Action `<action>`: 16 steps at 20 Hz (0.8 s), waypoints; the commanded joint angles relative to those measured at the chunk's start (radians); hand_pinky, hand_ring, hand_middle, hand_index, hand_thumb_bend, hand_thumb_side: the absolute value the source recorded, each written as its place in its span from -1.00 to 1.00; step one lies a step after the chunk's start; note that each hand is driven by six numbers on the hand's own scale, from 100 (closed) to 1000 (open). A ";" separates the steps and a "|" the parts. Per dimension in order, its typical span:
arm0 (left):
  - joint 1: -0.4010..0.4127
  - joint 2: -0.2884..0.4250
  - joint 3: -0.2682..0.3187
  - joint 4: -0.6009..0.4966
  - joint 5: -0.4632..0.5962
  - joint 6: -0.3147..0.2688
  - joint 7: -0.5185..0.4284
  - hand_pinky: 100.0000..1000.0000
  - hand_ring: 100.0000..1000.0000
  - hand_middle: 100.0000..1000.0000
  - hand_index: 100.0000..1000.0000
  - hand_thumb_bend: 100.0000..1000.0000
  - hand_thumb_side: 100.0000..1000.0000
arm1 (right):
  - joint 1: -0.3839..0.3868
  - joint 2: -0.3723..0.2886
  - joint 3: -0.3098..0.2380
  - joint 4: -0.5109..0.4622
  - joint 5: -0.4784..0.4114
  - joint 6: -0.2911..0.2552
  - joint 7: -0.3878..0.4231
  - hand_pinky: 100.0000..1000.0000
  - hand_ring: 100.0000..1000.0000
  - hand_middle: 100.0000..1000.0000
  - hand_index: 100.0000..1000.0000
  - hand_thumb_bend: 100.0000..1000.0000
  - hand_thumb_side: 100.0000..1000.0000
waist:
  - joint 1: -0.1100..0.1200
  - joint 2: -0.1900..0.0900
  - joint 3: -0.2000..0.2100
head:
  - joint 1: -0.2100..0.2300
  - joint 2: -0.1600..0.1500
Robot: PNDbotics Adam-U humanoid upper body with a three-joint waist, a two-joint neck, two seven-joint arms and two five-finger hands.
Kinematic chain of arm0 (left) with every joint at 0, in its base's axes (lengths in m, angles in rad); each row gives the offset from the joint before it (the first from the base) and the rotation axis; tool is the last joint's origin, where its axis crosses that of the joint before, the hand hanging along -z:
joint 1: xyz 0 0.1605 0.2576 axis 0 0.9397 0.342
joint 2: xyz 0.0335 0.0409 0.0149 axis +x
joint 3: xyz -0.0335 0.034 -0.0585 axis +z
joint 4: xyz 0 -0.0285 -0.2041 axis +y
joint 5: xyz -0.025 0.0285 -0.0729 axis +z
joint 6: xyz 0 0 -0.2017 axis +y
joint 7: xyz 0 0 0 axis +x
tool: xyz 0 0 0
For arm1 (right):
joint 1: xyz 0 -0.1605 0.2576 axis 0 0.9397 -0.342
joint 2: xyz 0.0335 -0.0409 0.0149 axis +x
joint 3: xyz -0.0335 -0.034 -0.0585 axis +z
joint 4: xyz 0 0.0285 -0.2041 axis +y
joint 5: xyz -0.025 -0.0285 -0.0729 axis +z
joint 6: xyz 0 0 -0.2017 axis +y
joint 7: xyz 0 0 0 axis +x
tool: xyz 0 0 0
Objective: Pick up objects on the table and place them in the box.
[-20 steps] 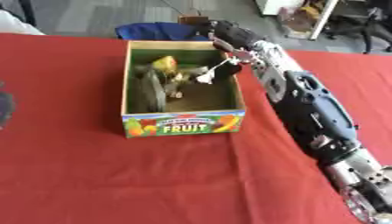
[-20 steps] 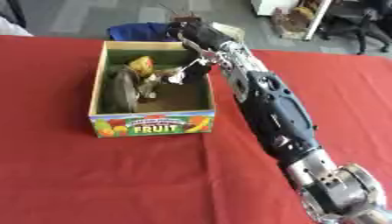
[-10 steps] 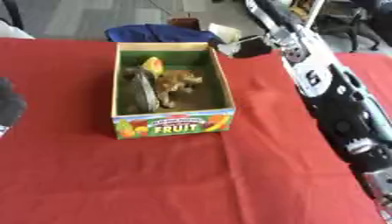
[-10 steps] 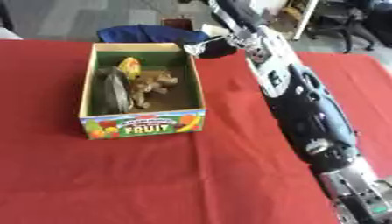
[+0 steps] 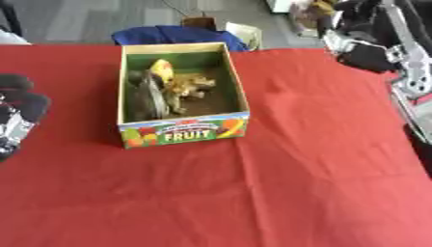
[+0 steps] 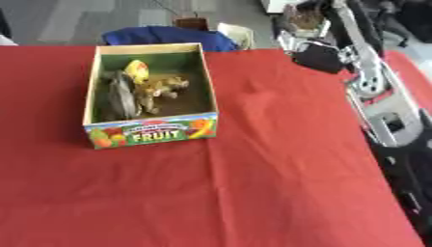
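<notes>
Red cloth covers the tabletop [image 5: 278, 183]. On it sits the fruit box [image 5: 182, 130] with toys [image 5: 173, 87] inside. Right hand [image 6: 317, 53] is raised beyond it; I cannot tell its fingers.

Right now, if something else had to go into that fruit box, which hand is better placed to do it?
Probably the left hand: it is raised beside the box, well above the table. The right hand is raised off past the table's far right edge. No loose objects show on the red tablecloth.

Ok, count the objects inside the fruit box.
3 visible: a yellow item at the back, a brown toy in the middle, a grey item along the left wall. More may lie hidden beneath.
</notes>
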 commanded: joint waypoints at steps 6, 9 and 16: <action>0.029 0.027 0.022 -0.001 -0.011 -0.001 0.022 0.01 0.13 0.08 0.22 0.43 -0.31 | 0.239 0.129 -0.070 -0.139 -0.134 0.022 -0.075 0.45 0.92 0.22 0.39 -0.76 -0.54 | 0.000 -0.037 -0.029 | 0.039 0.049; 0.034 0.026 0.027 0.000 -0.012 0.000 0.029 0.01 0.13 0.09 0.21 0.43 -0.31 | 0.281 0.155 -0.074 -0.156 -0.149 0.031 -0.082 0.44 0.84 0.18 0.38 -0.77 -0.52 | 0.004 -0.036 -0.031 | 0.052 0.055; 0.050 0.020 0.029 0.006 -0.013 0.001 0.032 0.01 0.15 0.12 0.22 0.43 -0.30 | 0.324 0.202 -0.071 -0.178 -0.156 0.049 -0.072 0.42 0.80 0.15 0.36 -0.82 -0.50 | 0.008 -0.035 -0.035 | 0.069 0.081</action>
